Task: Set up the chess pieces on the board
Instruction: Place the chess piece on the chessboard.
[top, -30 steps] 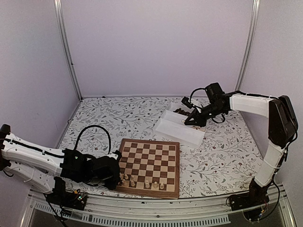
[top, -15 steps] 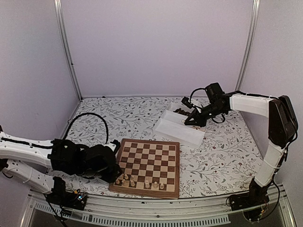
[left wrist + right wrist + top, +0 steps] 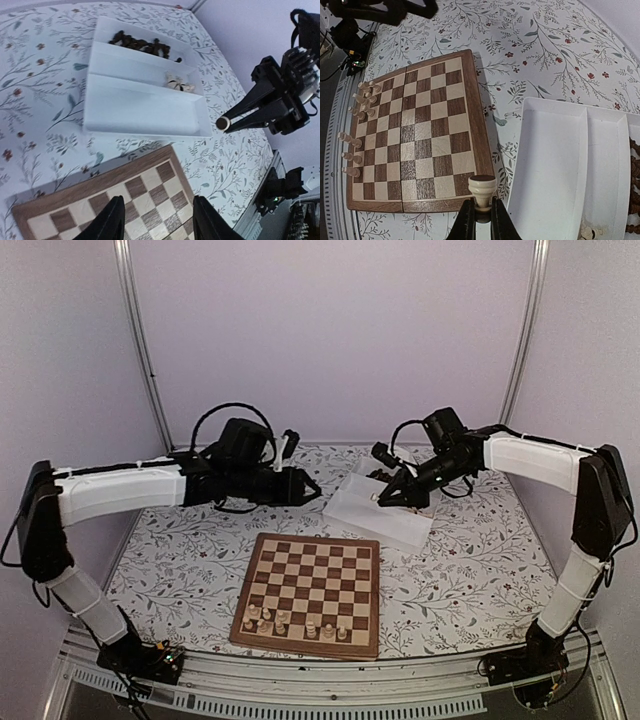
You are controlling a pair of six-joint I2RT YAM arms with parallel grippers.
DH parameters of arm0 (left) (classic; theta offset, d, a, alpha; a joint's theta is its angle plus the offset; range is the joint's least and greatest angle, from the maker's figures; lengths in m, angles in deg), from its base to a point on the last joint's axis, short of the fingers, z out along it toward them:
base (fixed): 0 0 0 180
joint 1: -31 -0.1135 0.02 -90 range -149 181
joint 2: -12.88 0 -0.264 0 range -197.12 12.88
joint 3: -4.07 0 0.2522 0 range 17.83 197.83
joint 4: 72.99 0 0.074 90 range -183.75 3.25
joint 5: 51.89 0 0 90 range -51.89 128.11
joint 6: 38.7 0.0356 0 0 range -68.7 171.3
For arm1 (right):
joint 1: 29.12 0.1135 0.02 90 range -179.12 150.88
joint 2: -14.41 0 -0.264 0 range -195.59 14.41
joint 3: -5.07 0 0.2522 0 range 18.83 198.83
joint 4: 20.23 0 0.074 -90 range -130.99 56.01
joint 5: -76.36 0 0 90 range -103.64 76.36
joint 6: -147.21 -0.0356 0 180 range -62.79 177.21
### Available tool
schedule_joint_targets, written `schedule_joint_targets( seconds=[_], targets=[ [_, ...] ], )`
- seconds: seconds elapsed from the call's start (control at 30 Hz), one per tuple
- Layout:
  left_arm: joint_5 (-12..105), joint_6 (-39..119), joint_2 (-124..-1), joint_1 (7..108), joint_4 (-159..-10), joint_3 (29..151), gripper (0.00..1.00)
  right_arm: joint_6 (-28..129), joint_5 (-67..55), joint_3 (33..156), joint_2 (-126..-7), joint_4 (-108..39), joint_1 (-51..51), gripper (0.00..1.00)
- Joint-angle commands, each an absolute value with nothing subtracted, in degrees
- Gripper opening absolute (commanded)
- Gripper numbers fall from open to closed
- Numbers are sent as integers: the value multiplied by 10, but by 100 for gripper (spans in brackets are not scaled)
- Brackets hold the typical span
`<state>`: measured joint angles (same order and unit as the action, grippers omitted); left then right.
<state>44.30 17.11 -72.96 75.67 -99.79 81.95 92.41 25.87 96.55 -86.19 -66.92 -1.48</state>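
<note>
While one board [image 3: 315, 570] lies on the bench [image 3: 470, 560] with roughly nine cream pieces [image 3: 281, 620] crowded along its near edge, one white tray [image 3: 400, 525] behind it holds a heap of dark pieces [image 3: 140, 44] in its far compartment and a few spare cream figures [image 3: 179, 85] in the next. The right gripper [image 3: 481, 210] is pinched narrow on the stem of a single cream pawn [image 3: 482, 186], held aloft over the tray's near rim, its arm extended from the right. The left gripper [image 3: 157, 220] gapes wide with nothing between its fingers, its arm stretched above the bench just left of the tray.

left hand [image 3: 308, 489] aloft, fingers apart | right hand [image 3: 385, 499] pinching pale piece [image 3: 482, 189]
</note>
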Motion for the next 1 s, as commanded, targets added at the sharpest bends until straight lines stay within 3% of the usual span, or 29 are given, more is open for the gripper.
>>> schedule_joint_targets(
  seconds=[0.0,0.43,0.7,0.97],
  targets=[
    [637,199,-864,755,-886,927,48,942,283,1003,-861,-708,-1,2],
    [755,130,-988,751,-766,968,49,948,280,1032,-897,-726,27,2],
    [768,115,-1000,749,-753,963,35,951,284,1047,-904,-736,33,2],
    [760,111,-1006,749,-764,964,36,953,289,1042,-895,-741,37,2]
  ],
)
